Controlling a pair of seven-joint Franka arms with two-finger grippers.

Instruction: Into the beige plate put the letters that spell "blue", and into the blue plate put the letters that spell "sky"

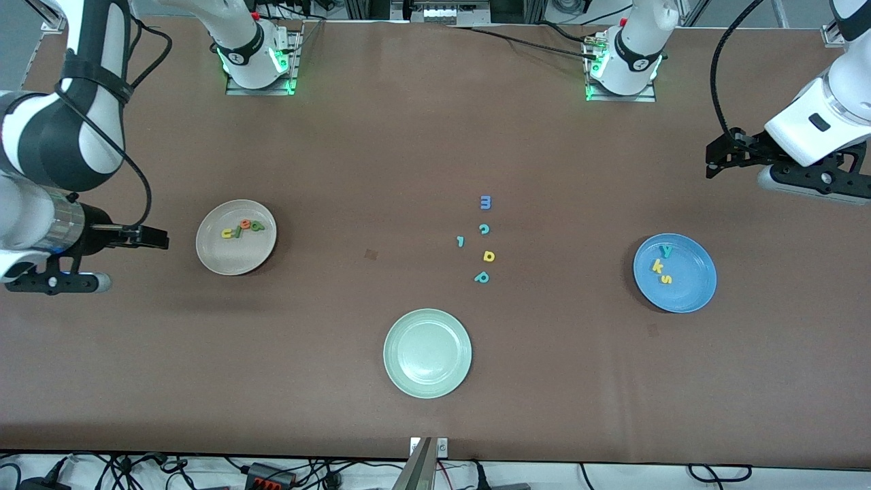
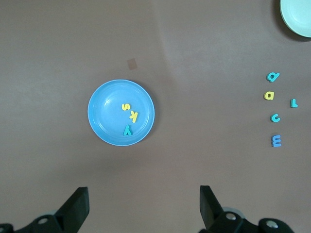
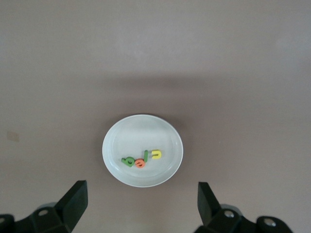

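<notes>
Green b (image 3: 129, 161), orange-red e (image 3: 140, 164), thin l and yellow u (image 3: 156, 154) are lying sorted in the beige plate (image 1: 212, 253) toward the right arm's tabletop end, the s (image 2: 125, 107), k (image 2: 133, 116), y (image 2: 127, 130) in the blue plate (image 1: 694, 294) toward the left arm's, so both the left gripper (image 2: 143, 208) and right gripper (image 3: 141, 206) are hanging empty with jaws wide.

A robotics lab is showing here, set up around a test counter.

Two white Franka arms are standing on bolted metal base plates (image 1: 260, 87) with green status lights glowing, at the edge of a wide brown counter (image 1: 340, 170). Black cables (image 1: 721, 75) are looping off the arms, aluminium framing is running along the counter's edge by the bases, and power strips and tangled leads (image 1: 272, 473) are lying on the floor by the edge nearest the front camera.
</notes>
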